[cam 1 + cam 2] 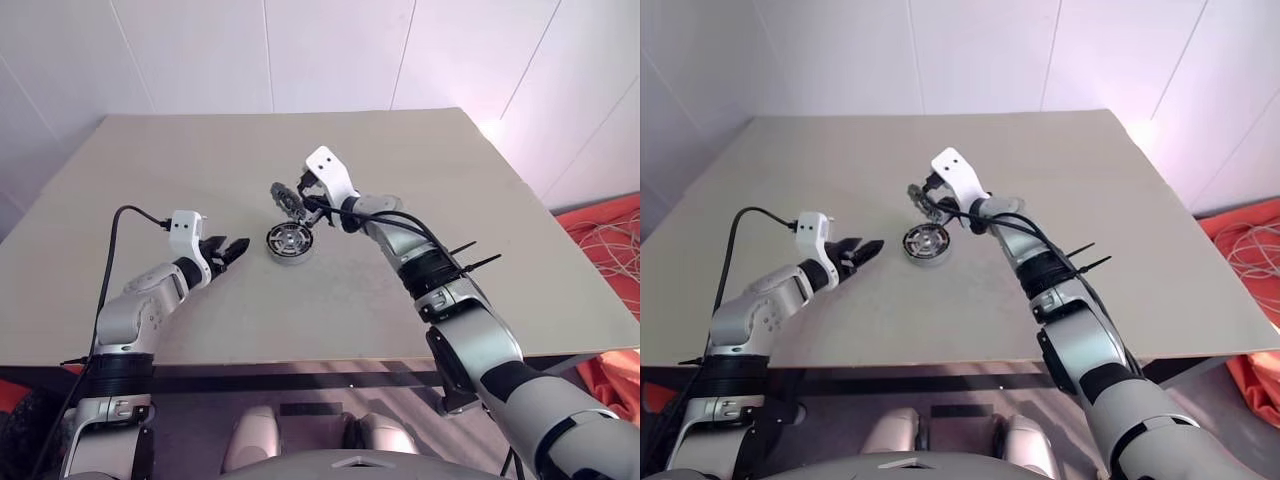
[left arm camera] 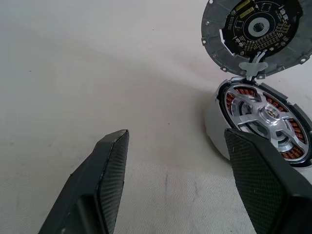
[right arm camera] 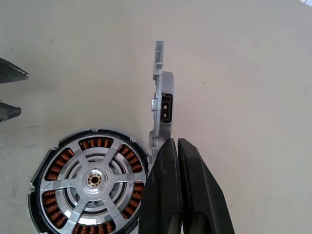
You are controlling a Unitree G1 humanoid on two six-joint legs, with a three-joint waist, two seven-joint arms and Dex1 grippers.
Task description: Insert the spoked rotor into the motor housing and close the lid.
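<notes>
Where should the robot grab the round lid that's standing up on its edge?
By its thin rim, probably. The lid stands tilted on edge behind the motor housing, so its flat faces offer nothing to pinch. The right end effector, shut, already grips that rim from the side.

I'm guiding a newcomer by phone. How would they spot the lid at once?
On the beige table, find the round silver motor housing with copper windings near the middle. Just behind it, the right end effector, shut, holds the lid, a flat grey metal disc. It alone stands tilted on edge.

Left tool (image 1: 232, 250) fingers apart, right tool (image 3: 176, 146) pinched closed
</notes>
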